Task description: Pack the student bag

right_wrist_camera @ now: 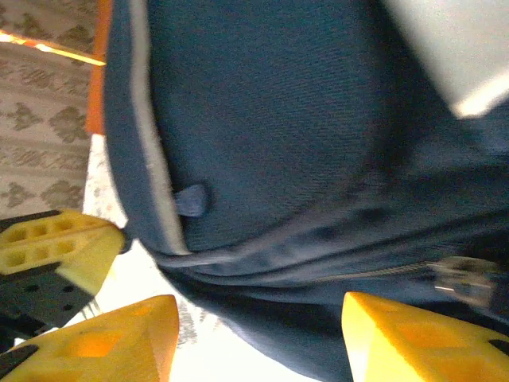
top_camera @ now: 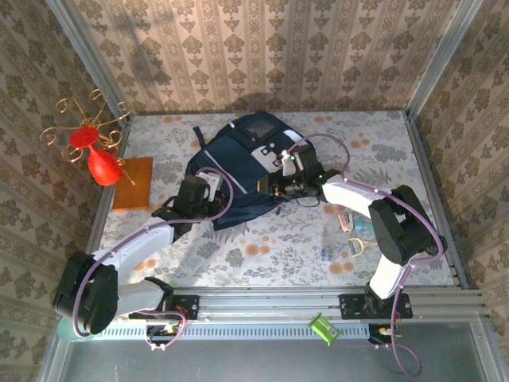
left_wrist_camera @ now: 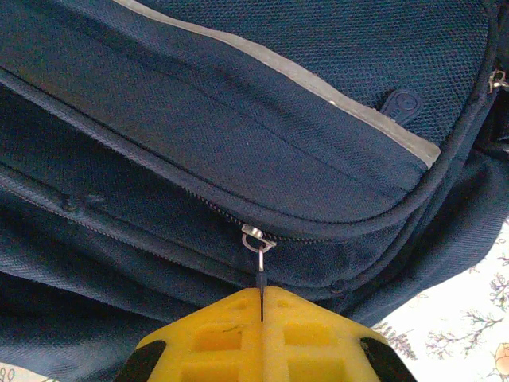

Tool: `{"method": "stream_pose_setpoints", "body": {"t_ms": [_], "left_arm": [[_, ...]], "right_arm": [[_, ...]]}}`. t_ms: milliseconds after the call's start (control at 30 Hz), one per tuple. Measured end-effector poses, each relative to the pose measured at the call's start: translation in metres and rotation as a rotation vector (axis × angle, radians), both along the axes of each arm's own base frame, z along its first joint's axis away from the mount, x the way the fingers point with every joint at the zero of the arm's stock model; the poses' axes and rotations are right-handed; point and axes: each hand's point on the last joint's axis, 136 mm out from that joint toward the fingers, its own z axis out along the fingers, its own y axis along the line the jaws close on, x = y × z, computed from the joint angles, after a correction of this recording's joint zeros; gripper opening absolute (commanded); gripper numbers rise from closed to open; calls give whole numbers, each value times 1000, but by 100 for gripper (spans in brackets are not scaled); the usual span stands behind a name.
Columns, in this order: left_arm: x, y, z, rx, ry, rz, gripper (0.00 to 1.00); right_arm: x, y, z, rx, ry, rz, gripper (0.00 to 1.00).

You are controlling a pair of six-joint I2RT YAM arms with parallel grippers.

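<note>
Top external view: student bag [top_camera: 238, 163] lies flat on the table [top_camera: 382, 159], centre-back, between both arms. Long axis runs approx far-to-near, leaning a bit left at the near end. Pale-patch end pts to the back wall; dark end pts twd the arm bases.

Left wrist view: front pocket w/ the pale stripe sits up top, main zip below it. Zip teeth look closed left of the slider. Inside of the bag can't be seen, so contents unknown.

L gripper [left_wrist_camera: 262, 310] is pinched tight on the thin metal zip pull [left_wrist_camera: 259, 256] at the bag's near-left side, fingers pressed together.

R gripper [right_wrist_camera: 258, 338] is at the bag's right side w/ jaws apart. Bag's lower edge hangs over the gap; can't tell if it touches.

Orange board [top_camera: 133, 183] lies left of the bag, well apart.
</note>
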Motion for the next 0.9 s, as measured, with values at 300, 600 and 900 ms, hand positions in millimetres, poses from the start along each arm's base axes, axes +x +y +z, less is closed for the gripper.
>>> {"method": "stream_pose_setpoints", "body": {"t_ms": [300, 600, 900], "left_arm": [[0, -1, 2, -5, -9, -2, 0], [-2, -3, 1, -4, -9, -9, 0], [-2, -3, -1, 0, -12, -8, 0]], "right_arm": [[9, 11, -13, 17, 53, -86, 54], [25, 13, -15, 64, 63, -178, 54], [32, 16, -30, 49, 96, -230, 23]]}}
